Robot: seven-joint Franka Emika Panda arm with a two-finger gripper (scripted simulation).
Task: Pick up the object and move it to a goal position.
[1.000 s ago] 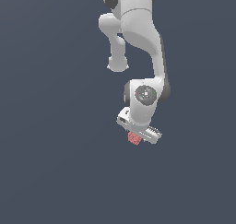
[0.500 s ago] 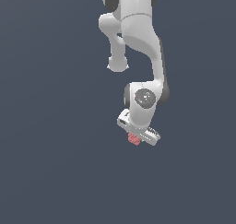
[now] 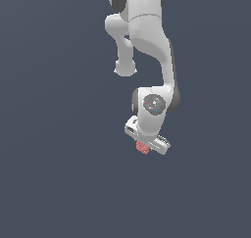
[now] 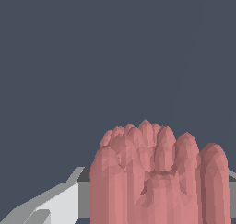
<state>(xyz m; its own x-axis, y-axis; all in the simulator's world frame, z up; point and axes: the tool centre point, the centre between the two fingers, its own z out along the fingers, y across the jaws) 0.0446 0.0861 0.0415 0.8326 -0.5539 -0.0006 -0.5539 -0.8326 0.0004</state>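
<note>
The object (image 3: 142,147) is a small pinkish-red lump with a ridged, bumpy surface. In the exterior view it sticks out just below the white hand of the arm, held by my gripper (image 3: 143,146), which is shut on it. In the wrist view the object (image 4: 159,177) fills the near part of the picture, close to the camera, with a grey-white finger (image 4: 60,202) beside it. The fingertips themselves are hidden behind the hand and the lump.
The white arm (image 3: 147,46) reaches down from the top of the exterior view. Around it is only a plain dark blue-grey background, with no other object or edge visible.
The arm's hand, still holding the object, has stayed in almost the same place in the exterior view.
</note>
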